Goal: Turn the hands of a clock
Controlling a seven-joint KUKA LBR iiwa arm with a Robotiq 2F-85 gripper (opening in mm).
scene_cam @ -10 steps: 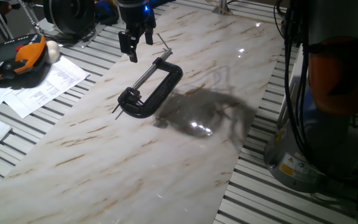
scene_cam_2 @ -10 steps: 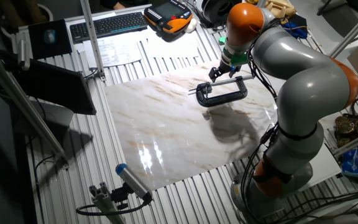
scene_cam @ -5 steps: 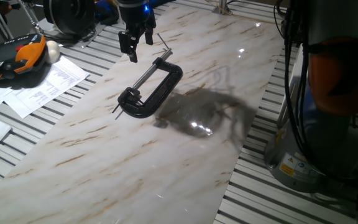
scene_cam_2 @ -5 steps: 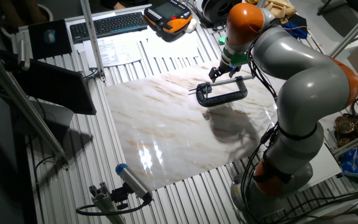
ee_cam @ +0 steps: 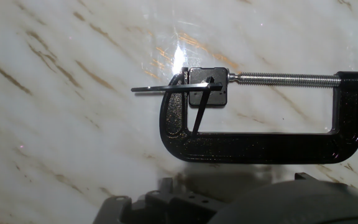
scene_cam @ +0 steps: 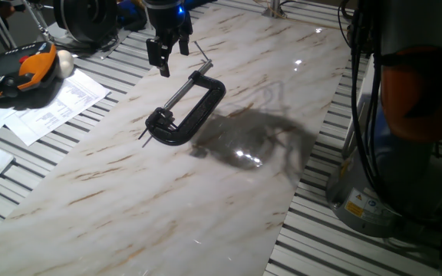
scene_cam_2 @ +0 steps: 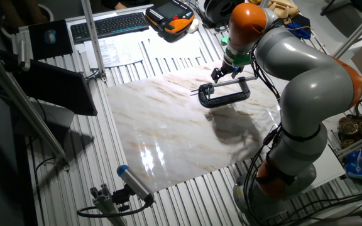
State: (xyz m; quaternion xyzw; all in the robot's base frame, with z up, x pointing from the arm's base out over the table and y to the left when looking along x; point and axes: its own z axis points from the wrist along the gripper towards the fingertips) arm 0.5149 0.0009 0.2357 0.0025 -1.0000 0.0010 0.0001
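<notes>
Hand view looked straight down on a black C-clamp (ee_cam: 260, 149) lying flat on the marble slab (ee_cam: 73, 124). A small black square clock (ee_cam: 208, 87) was pinched in its jaw at the end of the threaded rod (ee_cam: 284, 78). Two thin dark hands (ee_cam: 160, 89) sprang from the clock's centre: the longer ran left across the clamp frame and out over the marble, the shorter slanted down into the clamp's opening.

From one fixed view, the gripper (scene_cam: 173, 57) hung above the far end of the clamp, clear of it, its fingers (scene_cam: 162, 65) spread with nothing between them.

The hazards lay in how slight the hands looked — a descent slightly off line would likely bend one rather than turn it. The frame sat touching or just under the long hand, so a finger could strike metal first. The clamp appeared merely to rest on glossy stone — a sideways push might slide the whole thing instead of rotating a hand.
</notes>
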